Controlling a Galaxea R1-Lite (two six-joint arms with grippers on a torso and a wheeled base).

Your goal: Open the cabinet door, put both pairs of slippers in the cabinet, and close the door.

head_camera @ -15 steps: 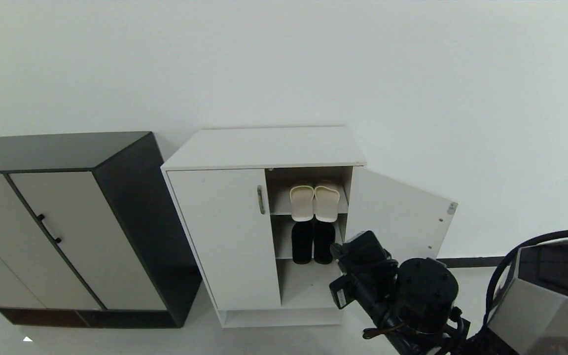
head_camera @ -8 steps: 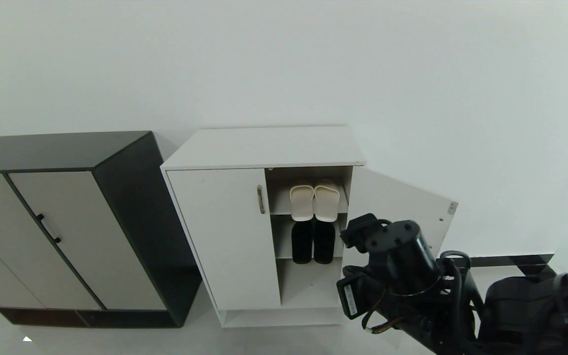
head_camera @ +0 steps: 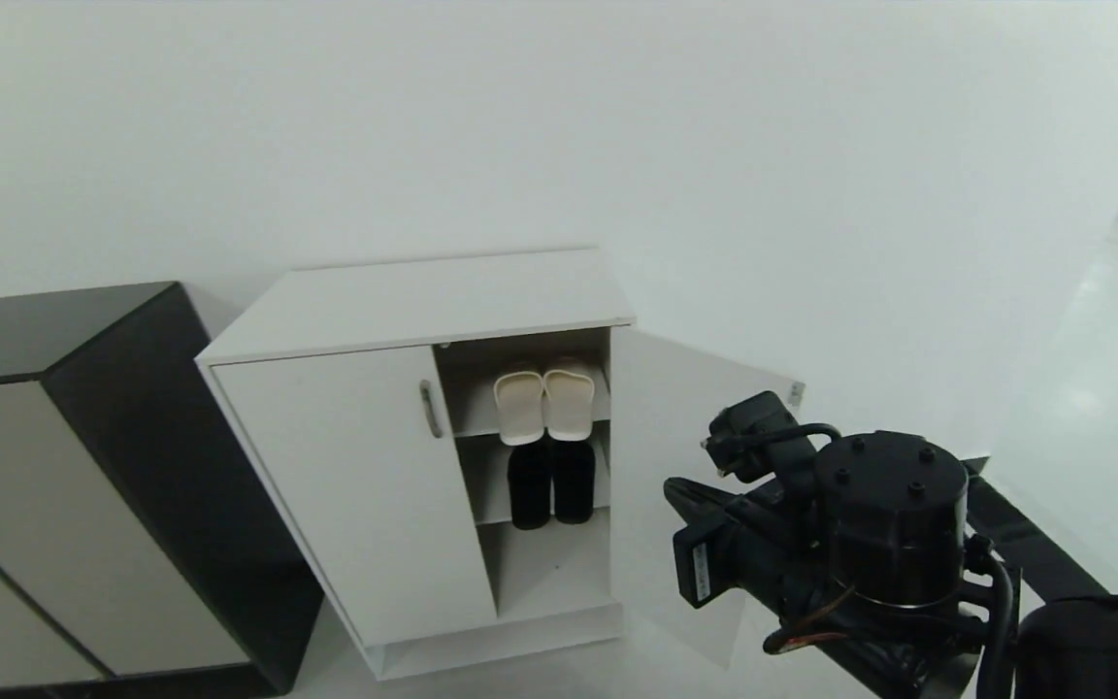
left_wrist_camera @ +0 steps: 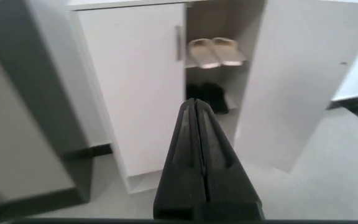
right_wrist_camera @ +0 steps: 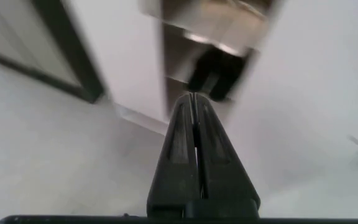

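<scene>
Only closing remains: white slippers (head_camera: 544, 403) sit above black slippers (head_camera: 551, 482) in the cabinet (head_camera: 423, 301), its door (head_camera: 675, 408) wide open; we judge the slippers, seeming to overhang their shelves (head_camera: 474, 419), could catch the door, or a push too near its hinged edge could stall; left gripper (left_wrist_camera: 196, 109) and right gripper (right_wrist_camera: 194, 102) are both closed, empty; since earlier, our camera has swung right and the right arm (head_camera: 889, 515) has shifted outward along the door.

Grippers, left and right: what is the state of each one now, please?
Black left gripper: closed, fingers pressed together, holding nothing.
Black right gripper: closed, fingers pressed together, holding nothing.
</scene>
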